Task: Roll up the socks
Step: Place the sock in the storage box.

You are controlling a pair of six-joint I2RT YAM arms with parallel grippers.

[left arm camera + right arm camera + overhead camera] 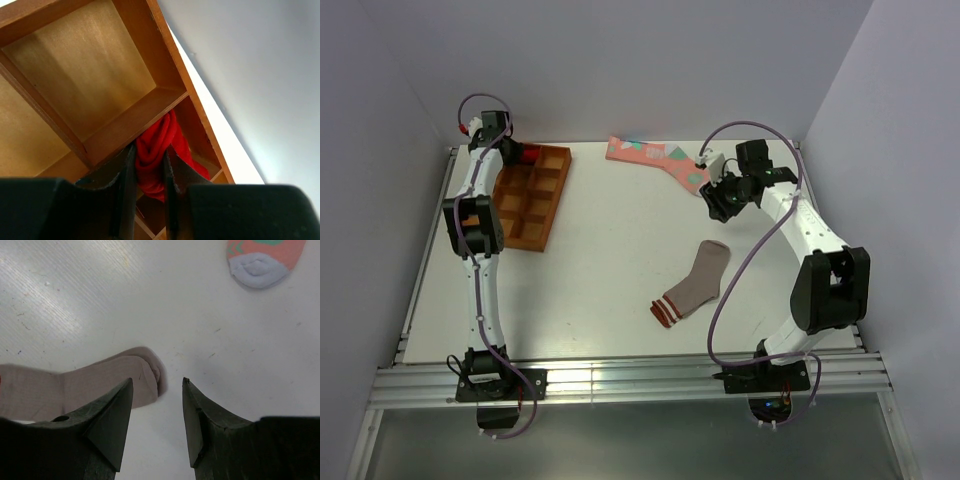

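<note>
My left gripper (149, 155) is shut on the bunched red sock (156, 150) over the far corner compartment of the wooden tray (532, 195); the sock shows as a red patch (528, 154) in the top view. My right gripper (157, 385) is open and empty, held above the table (600, 300) between two socks. The grey-brown sock (698, 280) with a maroon-and-white striped cuff lies flat; its toe (145, 372) shows between the fingers in the right wrist view. The salmon-pink sock (655, 158) with teal and white patches lies flat at the back; its toe (262, 262) shows in the right wrist view.
The tray has several square compartments (85, 75), those in view bare. Grey walls (650, 60) close the table at the back and both sides. A metal rail (620, 380) runs along the near edge by the arm bases.
</note>
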